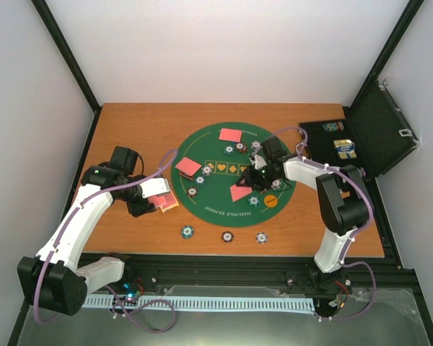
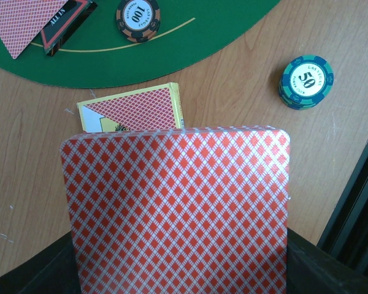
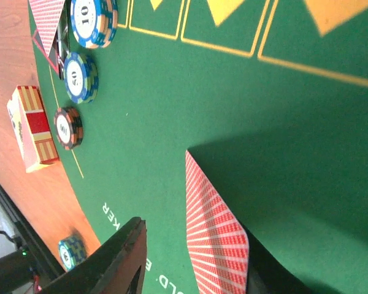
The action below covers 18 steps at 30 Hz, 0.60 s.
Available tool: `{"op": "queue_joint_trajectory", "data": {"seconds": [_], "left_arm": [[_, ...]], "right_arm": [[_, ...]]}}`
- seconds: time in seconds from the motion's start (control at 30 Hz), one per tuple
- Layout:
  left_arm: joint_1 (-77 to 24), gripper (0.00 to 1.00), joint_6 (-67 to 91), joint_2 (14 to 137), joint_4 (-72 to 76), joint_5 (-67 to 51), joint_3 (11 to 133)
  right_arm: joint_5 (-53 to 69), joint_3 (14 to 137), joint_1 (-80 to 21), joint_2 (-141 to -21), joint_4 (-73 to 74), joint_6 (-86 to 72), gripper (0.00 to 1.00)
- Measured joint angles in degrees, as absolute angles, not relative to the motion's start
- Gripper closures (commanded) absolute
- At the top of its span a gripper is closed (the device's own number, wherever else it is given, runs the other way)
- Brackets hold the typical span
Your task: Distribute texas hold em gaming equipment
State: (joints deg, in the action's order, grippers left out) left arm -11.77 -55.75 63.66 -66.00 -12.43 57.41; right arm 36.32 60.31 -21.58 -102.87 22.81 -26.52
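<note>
A thin, slick, bendy playing card (image 2: 178, 208) is pinched by its short edge in the left tool (image 1: 150, 195), while the right tool (image 3: 193, 269) stands parted around a second card (image 3: 214, 226).

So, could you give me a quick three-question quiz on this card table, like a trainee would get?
1. Multiple choice: what does the left tool hold?
A) a striped poker chip
B) a red diamond-backed playing card
C) an orange round marker button

2. True or false: the teal striped poker chip marked 50 lies on the round green felt mat.

3. Fill in: seen from above, ___ small round poker chips lie in a row on the bare wooden table, between the mat and the arms' bases.

Key: 1 B. 2 False, it sits on the wooden table beside the mat. 3 Three.
</note>
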Motion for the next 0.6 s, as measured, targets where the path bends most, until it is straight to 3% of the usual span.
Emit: {"op": "queue_joint_trajectory", "data": {"seconds": [0.27, 0.6], "left_arm": [[-11.77, 0.99, -55.77, 63.66, -66.02, -12.43, 57.43], [-11.77, 0.99, -55.75, 63.66, -66.02, -12.47, 57.43]], "right_arm": [[30.11, 66.85, -21.21, -104.12, 28.51, -23.83, 0.30], [26.98, 66.00, -21.82, -94.98, 28.08, -27.33, 0.21]]}}
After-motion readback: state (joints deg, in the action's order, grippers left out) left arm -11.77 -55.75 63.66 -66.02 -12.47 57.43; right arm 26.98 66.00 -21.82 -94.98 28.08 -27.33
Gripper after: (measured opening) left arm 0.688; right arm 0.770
